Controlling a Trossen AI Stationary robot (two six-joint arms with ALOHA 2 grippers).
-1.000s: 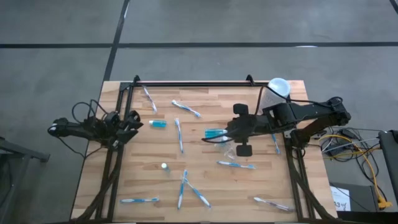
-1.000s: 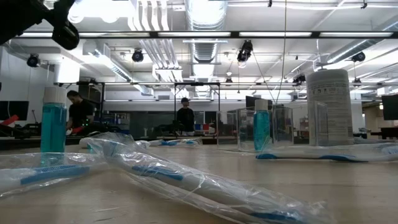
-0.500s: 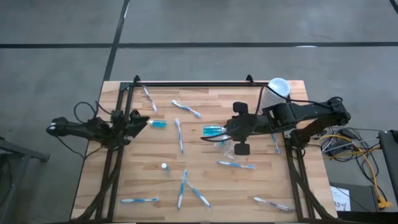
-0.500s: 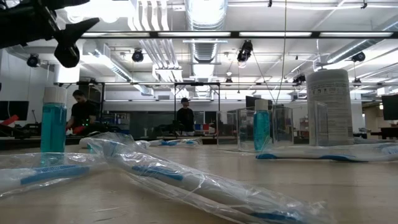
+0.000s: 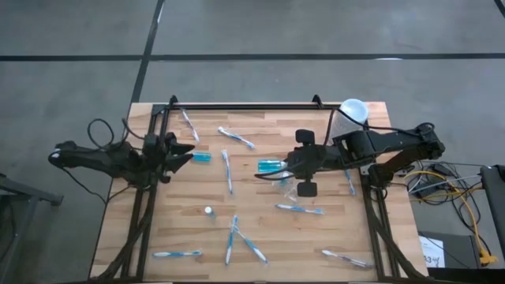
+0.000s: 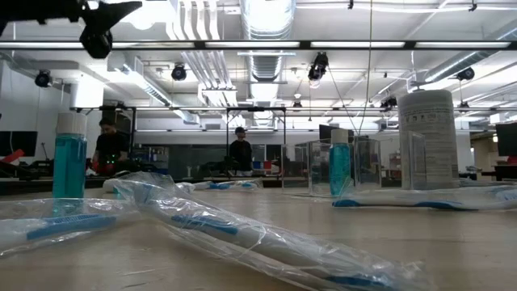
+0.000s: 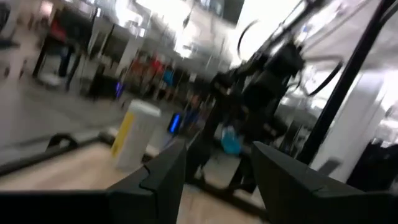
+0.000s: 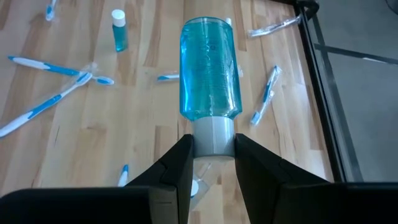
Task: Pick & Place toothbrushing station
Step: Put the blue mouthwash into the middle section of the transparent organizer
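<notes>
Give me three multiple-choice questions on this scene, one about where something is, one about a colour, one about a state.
1. On the table, the white cylinder stands:
A in the middle
B at a corner on the right gripper's side
C at the left edge

2. The liquid in the bottle that the right gripper holds is:
A red
B yellow
C blue

3. The right gripper is:
A shut on the bottle's cap
B open and empty
C shut on a toothbrush

Answers:
1 B, the high view shows the cylinder at the corner behind the right arm.
2 C, the right wrist view shows clear blue liquid.
3 A, both fingers press the white cap from either side.
</notes>
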